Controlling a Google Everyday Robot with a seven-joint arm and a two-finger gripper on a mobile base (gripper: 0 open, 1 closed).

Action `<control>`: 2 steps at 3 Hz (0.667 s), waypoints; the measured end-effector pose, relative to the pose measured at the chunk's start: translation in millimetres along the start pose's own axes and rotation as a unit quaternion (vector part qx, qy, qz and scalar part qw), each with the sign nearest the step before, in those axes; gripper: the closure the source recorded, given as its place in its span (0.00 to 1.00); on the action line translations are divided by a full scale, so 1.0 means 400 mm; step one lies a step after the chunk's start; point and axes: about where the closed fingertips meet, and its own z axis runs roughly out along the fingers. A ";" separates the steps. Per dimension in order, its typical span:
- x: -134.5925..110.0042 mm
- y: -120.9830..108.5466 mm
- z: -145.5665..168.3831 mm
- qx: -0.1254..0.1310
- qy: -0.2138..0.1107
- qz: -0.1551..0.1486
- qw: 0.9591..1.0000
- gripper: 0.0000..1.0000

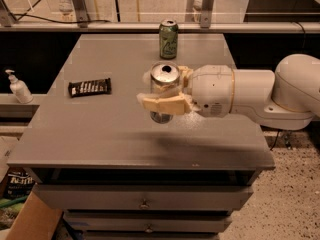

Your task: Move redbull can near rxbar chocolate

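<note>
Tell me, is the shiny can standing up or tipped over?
Upright. The redbull can shows its round top facing up; the gripper grips its sides over the table.

one view | high, front of table (100, 129), facing down and back | near | jaws clasping redbull can (164, 75) mid-frame

Counted one grey surface (100, 134). Counted two cans: one redbull can (164, 75), one green can (168, 39). Counted one rxbar chocolate (90, 87), lying flat. Found one hand (167, 93), over the middle of the surface, clamped around the redbull can. Noted one white pump bottle (19, 87), off to the left of the surface. Counted two drawers (100, 199) below, with one knob (144, 203) apiece.
</note>
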 end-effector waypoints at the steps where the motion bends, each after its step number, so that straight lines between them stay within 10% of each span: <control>1: -0.002 0.000 -0.001 0.001 -0.002 -0.001 1.000 1.00; 2: 0.017 -0.020 0.061 0.001 0.007 -0.016 1.000 1.00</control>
